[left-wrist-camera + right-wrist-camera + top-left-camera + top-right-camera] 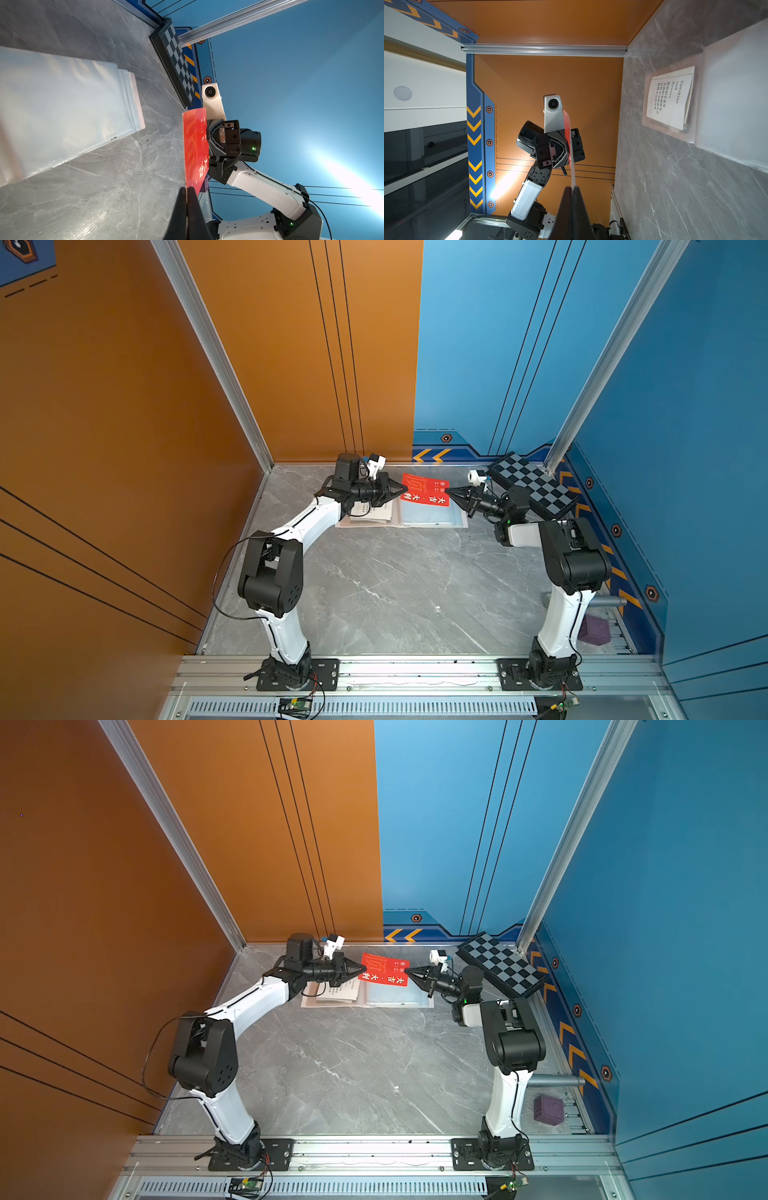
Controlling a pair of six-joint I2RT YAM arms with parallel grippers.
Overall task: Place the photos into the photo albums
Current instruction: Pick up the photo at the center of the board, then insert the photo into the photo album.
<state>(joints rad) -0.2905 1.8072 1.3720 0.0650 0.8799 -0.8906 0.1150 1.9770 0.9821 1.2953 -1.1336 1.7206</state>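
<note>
A red photo (426, 489) with white Chinese print hangs above the open photo album (432, 517), held at both short ends. My left gripper (405, 489) is shut on its left end and my right gripper (446, 490) is shut on its right end. In the left wrist view the pinched red photo (195, 145) stands edge-up over the album's clear sleeve pages (62, 104). A stack of white photos (668, 97) lies on the album's left half, partly under the left arm in both top views.
A black-and-grey checkered board (532, 485) lies in the back right corner, close behind the right arm. A purple cube (594, 628) sits by the right wall near the front rail. Orange and blue walls enclose the grey marble table (395, 593).
</note>
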